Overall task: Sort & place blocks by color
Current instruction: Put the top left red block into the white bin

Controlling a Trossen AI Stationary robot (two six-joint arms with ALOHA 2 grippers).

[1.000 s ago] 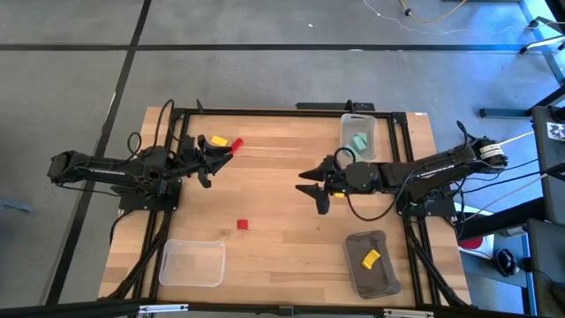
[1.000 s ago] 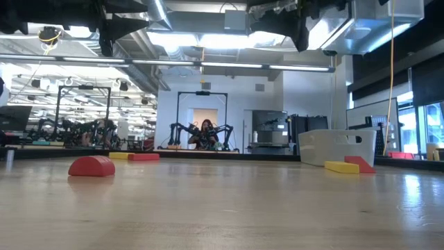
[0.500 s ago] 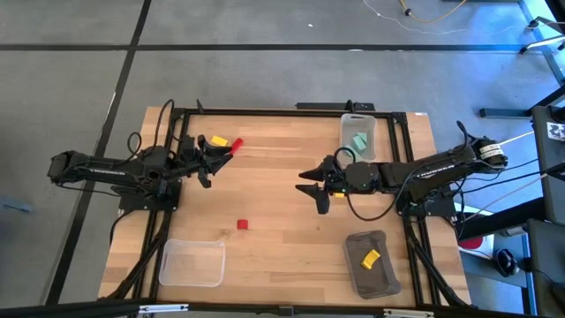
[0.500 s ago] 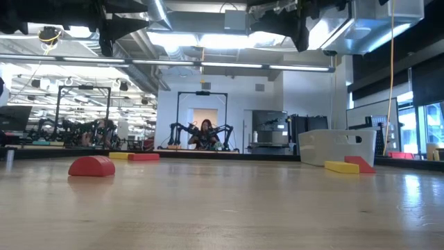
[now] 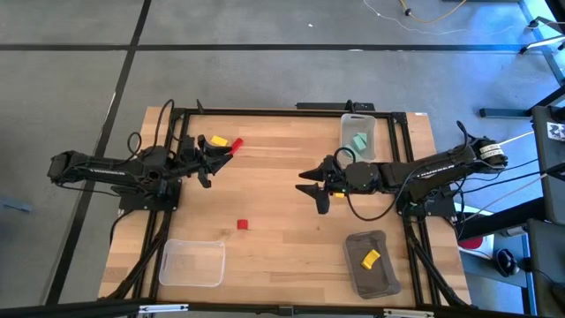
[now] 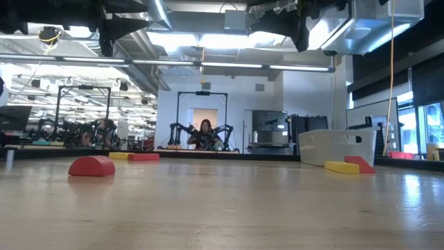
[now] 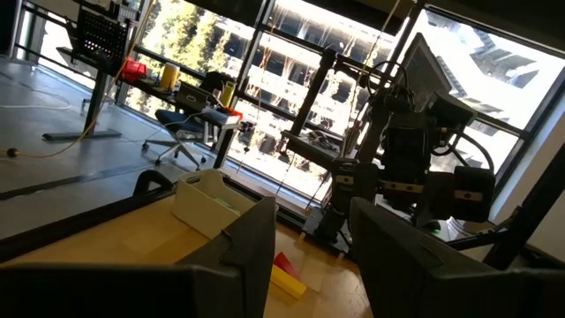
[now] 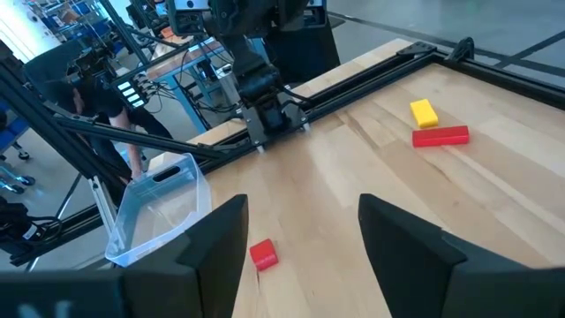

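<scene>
Overhead, a wooden table [image 5: 282,199] carried two dark arms, the left gripper [image 5: 221,157] at the far left with its fingers spread and empty just beside a yellow block [image 5: 216,141] and a red bar [image 5: 235,144], the right gripper [image 5: 311,187] near the middle, fingers also spread around nothing. Three bins came next: a clear bin [image 5: 192,263] at the near left, a grey bin [image 5: 372,262] at the near right holding a yellow bar [image 5: 371,259], and a far bin [image 5: 358,133] holding pale teal blocks [image 5: 358,141]. Smallest, a red half-round block lay alone between the clear bin and the table's middle.
</scene>
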